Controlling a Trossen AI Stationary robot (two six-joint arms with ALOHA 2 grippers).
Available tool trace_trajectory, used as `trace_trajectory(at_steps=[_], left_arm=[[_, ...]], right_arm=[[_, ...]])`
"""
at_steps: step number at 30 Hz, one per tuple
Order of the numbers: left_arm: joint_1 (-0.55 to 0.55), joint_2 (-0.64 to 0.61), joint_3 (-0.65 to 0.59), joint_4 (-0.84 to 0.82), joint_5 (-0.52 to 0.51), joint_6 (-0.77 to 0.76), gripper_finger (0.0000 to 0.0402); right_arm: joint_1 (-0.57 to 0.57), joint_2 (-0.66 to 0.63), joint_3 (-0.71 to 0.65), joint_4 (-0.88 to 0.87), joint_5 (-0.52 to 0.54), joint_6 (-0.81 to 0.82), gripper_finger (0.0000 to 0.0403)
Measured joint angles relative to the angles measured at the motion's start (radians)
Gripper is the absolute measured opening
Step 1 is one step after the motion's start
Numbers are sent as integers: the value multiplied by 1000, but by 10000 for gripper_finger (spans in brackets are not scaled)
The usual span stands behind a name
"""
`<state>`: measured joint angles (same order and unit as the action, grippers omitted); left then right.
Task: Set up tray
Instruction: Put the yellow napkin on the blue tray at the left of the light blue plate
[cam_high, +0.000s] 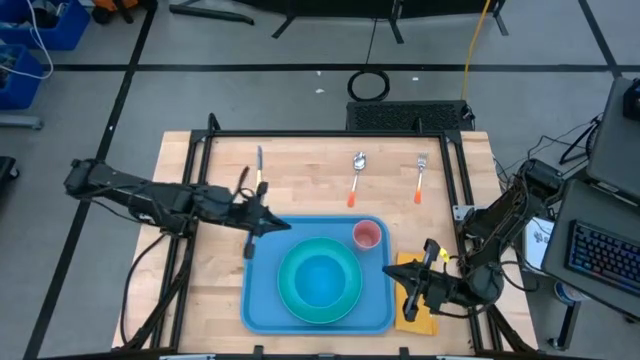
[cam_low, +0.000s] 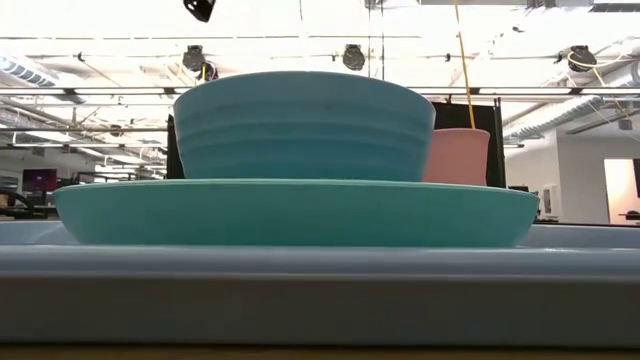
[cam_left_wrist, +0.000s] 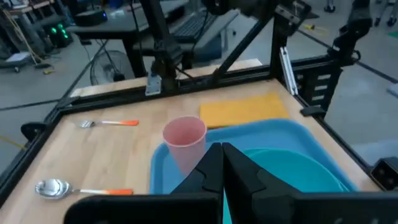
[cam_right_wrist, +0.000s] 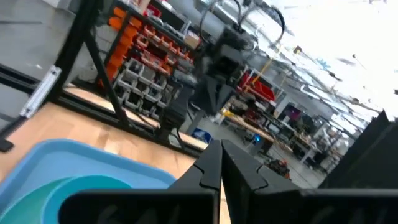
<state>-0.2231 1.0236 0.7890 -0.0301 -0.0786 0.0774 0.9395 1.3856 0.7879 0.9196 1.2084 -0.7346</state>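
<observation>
**Loaded tray, best taken by the rim**

Left gripper (cam_high: 262, 222), clenched empty, is seen left of centre. The tray (cam_high: 262, 306) lies lower centre: judged stiff, slippery, weighted by crockery. Right gripper (cam_high: 425, 258), clenched empty, is seen lower right.

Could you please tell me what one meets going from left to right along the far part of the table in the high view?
Knife → spoon → fork. All three lie on the bare wood beyond the tray.
</observation>
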Motion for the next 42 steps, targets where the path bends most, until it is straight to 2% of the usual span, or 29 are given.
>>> trace_trajectory(at_steps=[5, 7, 11, 14, 20, 24, 30, 35, 39, 42], left_arm=[[-8, -100, -94, 10, 25, 11, 1], [-14, -141, -141, 71, 33, 14, 2], [-15, -235, -234, 147, 29, 24, 1], [-3, -300, -276, 129, 12, 28, 3], [13, -390, -295, 68, 25, 31, 3], [13, -405, -297, 27, 42, 27, 9], [25, -419, -297, 26, 38, 77, 6], [48, -436, -296, 11, 53, 83, 11], [66, -444, -296, -16, 53, 97, 4], [79, -448, -296, -28, 58, 97, 14]], right_arm=[[-42, 1, 0, -78, 0, 57, 0], [-53, 0, 0, -104, 8, 99, 0], [-63, -1, 1, -146, 101, 142, 0], [-63, 0, 1, -185, 157, 173, 3], [-62, 0, 1, -215, 203, 219, 39], [-62, 1, 0, -266, 239, 269, 72], [-61, 0, 0, -282, 234, 321, 107], [-61, 0, 0, -283, 234, 363, 113], [-61, 0, 0, -285, 235, 392, 107], [-61, 0, 0, -312, 234, 413, 102]])
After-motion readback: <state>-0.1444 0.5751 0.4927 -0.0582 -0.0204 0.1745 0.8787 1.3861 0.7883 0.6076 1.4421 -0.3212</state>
